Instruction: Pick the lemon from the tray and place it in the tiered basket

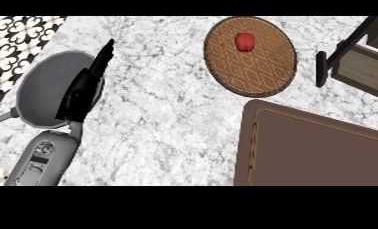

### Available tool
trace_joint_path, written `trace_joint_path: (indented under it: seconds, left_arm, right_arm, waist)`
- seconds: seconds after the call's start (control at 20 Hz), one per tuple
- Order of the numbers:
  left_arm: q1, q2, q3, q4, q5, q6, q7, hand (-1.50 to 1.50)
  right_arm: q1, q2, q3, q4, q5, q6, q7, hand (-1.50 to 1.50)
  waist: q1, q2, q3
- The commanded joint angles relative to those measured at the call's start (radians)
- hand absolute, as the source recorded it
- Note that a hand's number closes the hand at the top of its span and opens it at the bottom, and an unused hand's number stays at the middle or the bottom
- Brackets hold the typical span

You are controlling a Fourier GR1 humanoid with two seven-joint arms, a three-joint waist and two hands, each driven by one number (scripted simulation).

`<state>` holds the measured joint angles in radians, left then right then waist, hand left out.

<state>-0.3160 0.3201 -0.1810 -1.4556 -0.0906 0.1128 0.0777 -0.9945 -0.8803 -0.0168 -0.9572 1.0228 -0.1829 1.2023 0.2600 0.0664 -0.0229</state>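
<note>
Marbled grey-white counter [162, 123] fills the view, with a patch of black-and-white patterned tile [26, 35] up beyond the left hand [83, 93]. That hand lies edge-on over a grey pan [44, 88], its fingers straight and together, holding nothing; it looks to be resting. The right hand shows nowhere.

Well off to the right of the left hand sits a round brown patterned placemat [255, 75], and on its far half lies one small red thing [244, 42] (no yellow lemon shows anywhere, and this red piece isn't what the task means). Nearer than the placemat, and also to the hand's right, is a large dark brown tray [310, 153]. Farthest right, cut by the edge, is part of the wooden tiered basket [362, 65], with a black upright piece [321, 68] just beside it.

Nothing is picked yet; the step in hand is the reach. Since tray and basket both lie far from the left hand, the right hand seems the better one for it. It should come down on the lemon from above, fingers spread to either side, close round its middle, lift clear of the tray's rim, then carry it rightward high enough to pass the black piece before lowering into a basket tier
</note>
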Motion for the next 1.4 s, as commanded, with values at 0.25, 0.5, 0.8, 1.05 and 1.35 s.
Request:
trace_joint_path:
  seconds: [0.25, 0.5, 0.8, 1.05, 1.35]
  left_arm:
    - [-0.033, -0.025, -0.006, 0.033, -0.008, 0.010, 0.016, 0.00]
    - [-0.033, -0.032, 0.008, 0.057, -0.011, 0.028, 0.012, 0.00]
    - [-0.017, -0.008, 0.032, 0.067, -0.014, 0.033, 0.008, 0.00]
    - [0.018, -0.029, 0.030, 0.067, -0.020, 0.059, 0.003, 0.00]
    - [0.056, 0.013, 0.079, 0.056, 0.015, 0.031, -0.014, 0.00]
  right_arm:
    - [-0.302, 0.045, 0.001, 0.196, 0.200, 0.086, 0.240, 1.50]
    - [-0.392, 0.098, 0.024, 0.340, 0.298, 0.168, 0.241, 1.50]
    - [-0.463, 0.078, 0.039, 0.514, 0.403, 0.296, 0.224, 1.50]
    - [-0.541, 0.114, 0.054, 0.622, 0.474, 0.387, 0.252, 1.50]
    - [-0.641, 0.168, 0.005, 0.711, 0.475, 0.421, 0.235, 1.50]
  waist:
    - [-0.004, -0.006, 0.008]
    - [-0.038, -0.009, 0.010]
    - [-0.085, -0.019, 0.013]
    - [-0.108, -0.030, 0.015]
    - [-0.146, -0.041, 0.019]
